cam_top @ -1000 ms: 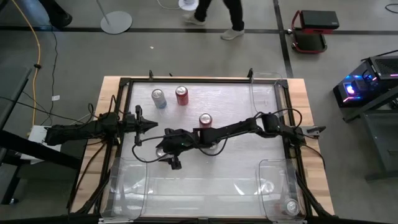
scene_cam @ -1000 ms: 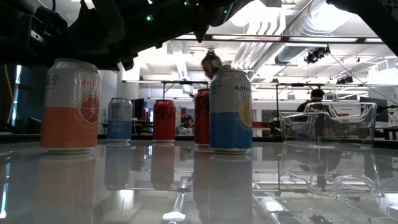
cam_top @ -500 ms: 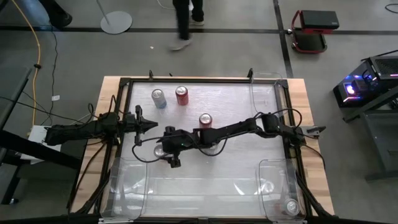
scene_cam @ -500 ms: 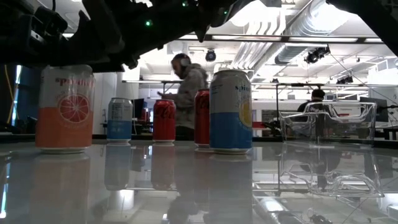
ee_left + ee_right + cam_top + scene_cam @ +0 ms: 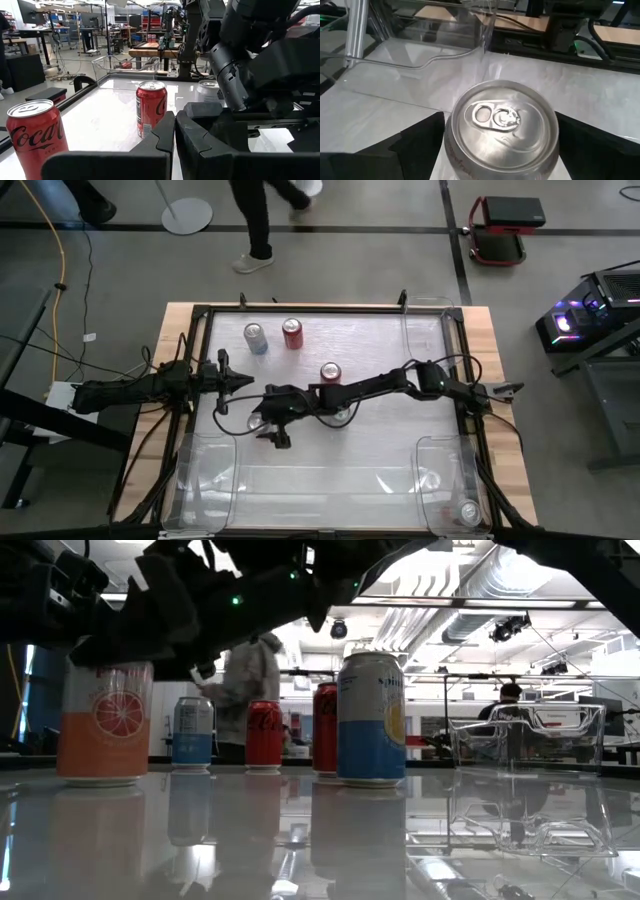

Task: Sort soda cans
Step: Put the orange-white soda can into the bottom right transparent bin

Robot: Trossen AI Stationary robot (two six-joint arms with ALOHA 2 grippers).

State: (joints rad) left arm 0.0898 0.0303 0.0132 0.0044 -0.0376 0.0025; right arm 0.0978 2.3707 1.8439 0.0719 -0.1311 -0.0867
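Five soda cans stand upright on the table's white top. An orange-and-white can is at left centre, and my right gripper is down over it, still open but closing on it. A silver-blue can stands beside it, partly under the right arm. Farther back are two red cans and a blue-silver can. Another can sits in the near right bin. My left gripper is shut and empty, hovering left of the cans. My right gripper does not yet hold the orange-and-white can; its upper body just below the silver top is between the two open fingers, on opposite sides. They come from above, slanting in from the table's right. The can is upright with its base on the table.
Clear plastic bins sit at the near left, near right and far right of the table. A black frame runs round the edge. A person walks past beyond the far edge. Bare table lies near the front centre.
My right gripper has come down lower over the orange-and-white can. The can has shifted slightly toward the table's left and turned about its own axis, so its orange-slice print now faces the near edge. It has stayed standing on the table.
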